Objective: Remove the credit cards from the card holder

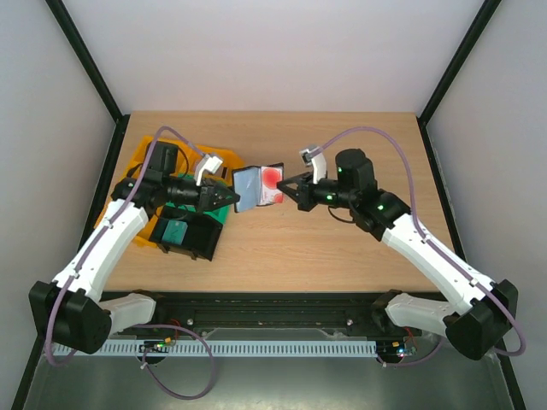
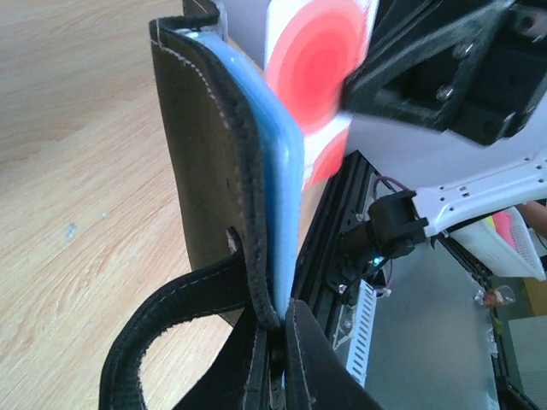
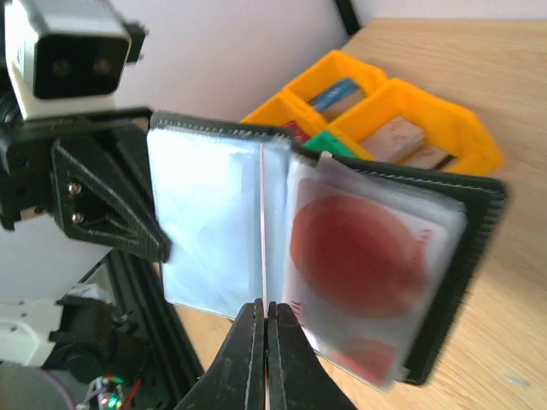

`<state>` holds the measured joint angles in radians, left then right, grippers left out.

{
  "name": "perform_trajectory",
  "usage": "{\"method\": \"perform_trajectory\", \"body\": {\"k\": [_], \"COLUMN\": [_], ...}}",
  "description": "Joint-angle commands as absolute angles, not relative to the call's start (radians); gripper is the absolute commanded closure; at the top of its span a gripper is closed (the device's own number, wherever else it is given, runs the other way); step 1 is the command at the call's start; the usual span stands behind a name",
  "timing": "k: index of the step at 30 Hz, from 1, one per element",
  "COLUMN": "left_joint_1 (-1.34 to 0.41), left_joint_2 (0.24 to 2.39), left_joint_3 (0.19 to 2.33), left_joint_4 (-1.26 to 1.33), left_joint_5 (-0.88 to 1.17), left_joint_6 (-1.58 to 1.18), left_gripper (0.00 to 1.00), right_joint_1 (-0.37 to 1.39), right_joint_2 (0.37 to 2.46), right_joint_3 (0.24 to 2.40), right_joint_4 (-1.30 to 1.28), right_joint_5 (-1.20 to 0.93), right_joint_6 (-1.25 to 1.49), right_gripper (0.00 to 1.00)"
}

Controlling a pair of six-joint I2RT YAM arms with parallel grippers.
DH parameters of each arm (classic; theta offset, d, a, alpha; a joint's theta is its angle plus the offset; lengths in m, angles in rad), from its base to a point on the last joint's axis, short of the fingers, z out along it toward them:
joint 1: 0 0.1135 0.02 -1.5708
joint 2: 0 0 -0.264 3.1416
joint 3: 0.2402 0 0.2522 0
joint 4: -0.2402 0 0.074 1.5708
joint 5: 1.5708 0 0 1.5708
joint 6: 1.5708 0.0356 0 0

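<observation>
Nearest the arm bases, the black bin [image 1: 195, 242] is sitting on the counter [image 1: 342, 248] by the left arm, a teal block [image 1: 175, 231] inside it. Just past that, mid-counter, the card holder [image 1: 255, 188] is hanging spread open like a book between both arms. Its long axis is running left to right, its fold is running near to far, and its pale pocket faces are tilting up toward the overhead camera.

The left gripper [image 1: 232, 198] is clamping tight on the holder's left black cover edge. The right gripper [image 1: 287, 185] is pressing its jaws fully together on a thin leaf's outer edge. Whether that is clear pocket alone or a card inside it is hard to make out.

One of the credit cards [image 1: 272, 178], white with a red disc, is showing through the right pocket, blurred by plastic. How many more are tucked behind it is hidden. Farthest back, the left arm is partly covering the yellow tray [image 1: 141, 156].
</observation>
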<state>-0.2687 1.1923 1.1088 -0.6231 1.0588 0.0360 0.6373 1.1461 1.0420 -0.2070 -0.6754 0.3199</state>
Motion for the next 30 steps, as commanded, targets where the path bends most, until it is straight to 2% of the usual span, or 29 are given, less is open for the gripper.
{"method": "perform_trajectory", "body": {"k": [1, 6, 10, 13, 15, 16, 18, 19, 20, 25, 30], "left_joint_1": [-0.264, -0.312, -0.465, -0.513, -0.512, -0.511, -0.511, -0.511, -0.510, -0.470, -0.354], "left_joint_2": [1.217, 1.291, 1.385, 1.450, 1.494, 1.510, 1.533, 1.539, 1.548, 1.623, 1.634], "left_joint_3": [0.995, 0.870, 0.874, 0.886, 0.894, 0.907, 0.959, 0.992, 1.031, 1.321, 1.580], "left_joint_4": [-0.431, -0.300, -0.297, -0.268, -0.289, -0.327, -0.433, -0.491, -0.549, -0.936, -1.064], "left_joint_5": [1.036, 1.023, 1.047, 1.076, 0.987, 0.891, 0.710, 0.642, 0.589, 0.473, 0.458], "left_joint_6": [-0.135, -0.223, -0.209, -0.240, -0.227, -0.198, -0.105, -0.057, -0.013, 0.238, 0.324], "left_gripper": [0.98, 0.98, 0.98, 0.98, 0.96, 0.81, 0.24, 0.05, 0.01, 0.01, 0.01], "right_joint_1": [0.583, 0.551, 0.551, 0.551, 0.551, 0.551, 0.551, 0.551, 0.551, 0.551, 0.549], "right_joint_2": [1.080, 1.043, 1.041, 1.045, 1.050, 1.055, 1.070, 1.082, 1.095, 1.208, 1.380], "right_joint_3": [1.061, 1.091, 1.121, 1.137, 1.137, 1.135, 1.138, 1.143, 1.157, 1.253, 1.473], "right_joint_4": [-0.305, -0.354, -0.389, -0.408, -0.410, -0.409, -0.409, -0.409, -0.411, -0.372, -0.344], "right_joint_5": [-0.584, -0.532, -0.477, -0.437, -0.424, -0.418, -0.412, -0.410, -0.410, -0.439, -0.558], "right_joint_6": [0.355, 0.363, 0.377, 0.391, 0.400, 0.403, 0.404, 0.403, 0.397, 0.348, 0.390], "right_gripper": [0.98, 0.98, 0.98, 0.98, 0.98, 0.98, 0.98, 0.98, 0.98, 0.98, 0.98]}}
